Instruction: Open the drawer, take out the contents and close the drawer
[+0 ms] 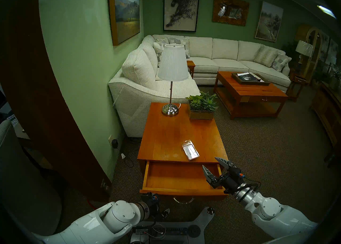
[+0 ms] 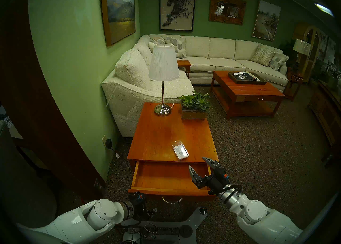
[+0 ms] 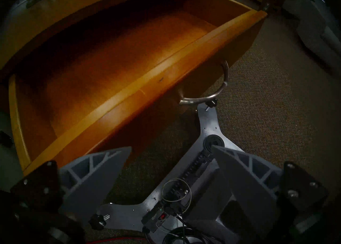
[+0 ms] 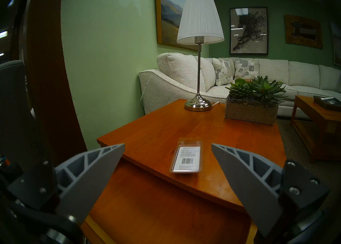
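Grey fingers (image 4: 103, 179) of the right gripper (image 4: 168, 146) fill the bottom corners of the right wrist view, spread wide apart with nothing between them. Just beyond their tips, on the orange-brown surface (image 4: 203, 125), lies the clear packet (image 4: 186, 157), barcode label up; its small print is too fine to read. Below the fingers, the open drawer (image 1: 177, 178) is only partly seen there, its front cut off by the frame.

From the head views, the right gripper hovers over the drawer's right end, one finger hiding part of the side wall. The drawer floor that shows is bare.

Low beside the drawer's left front corner, the left gripper (image 3: 170, 148) has its fingers (image 3: 96, 175) parted too, holding nothing; from the head it is mostly hidden behind its own wrist. The silver handle (image 3: 208, 88) curves just beyond its fingertips, untouched, half lost under the drawer front in the head views.

Farther back stand a lamp (image 1: 172, 75) and a succulent planter (image 1: 202, 108).
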